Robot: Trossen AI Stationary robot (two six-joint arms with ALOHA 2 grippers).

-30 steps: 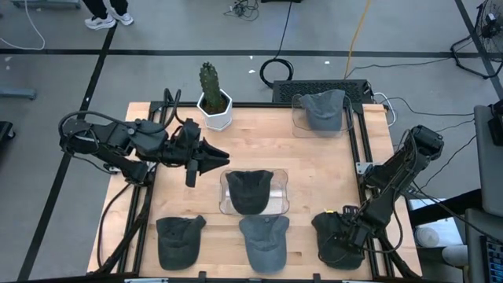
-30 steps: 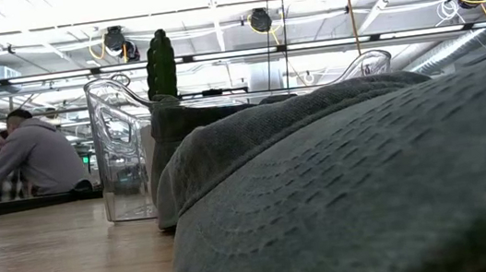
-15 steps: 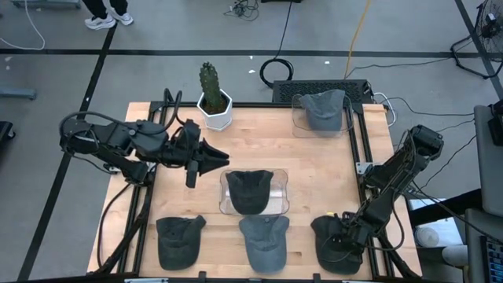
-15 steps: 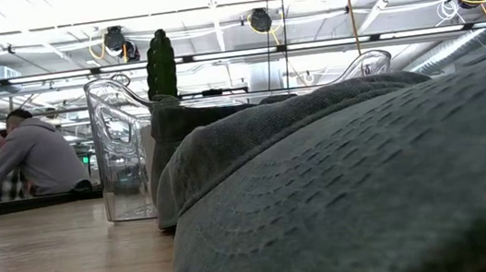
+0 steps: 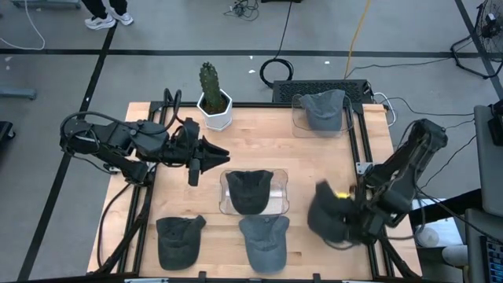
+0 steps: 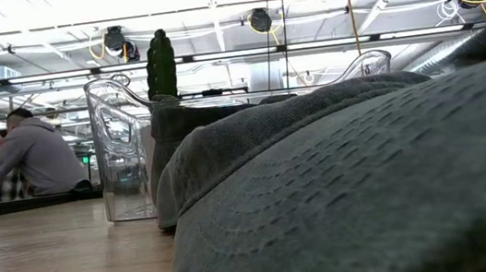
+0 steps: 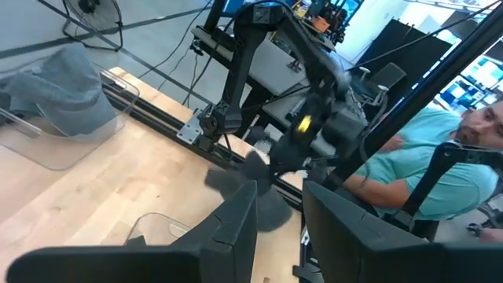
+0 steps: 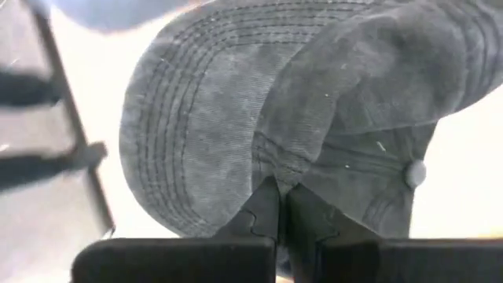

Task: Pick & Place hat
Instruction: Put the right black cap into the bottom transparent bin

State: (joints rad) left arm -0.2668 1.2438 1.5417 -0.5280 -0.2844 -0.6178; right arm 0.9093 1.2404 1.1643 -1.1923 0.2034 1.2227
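Five hats (image 5: 327, 212), two clear stands (image 5: 281, 200), one cactus (image 5: 208, 79).

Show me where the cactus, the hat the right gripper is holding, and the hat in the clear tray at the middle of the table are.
cactus (image 5: 208, 79), high view, on its green stem.
held hat (image 5: 326, 211), high view, on its dark crown.
middle hat (image 5: 250, 189), high view, on its crown, inside the tray.
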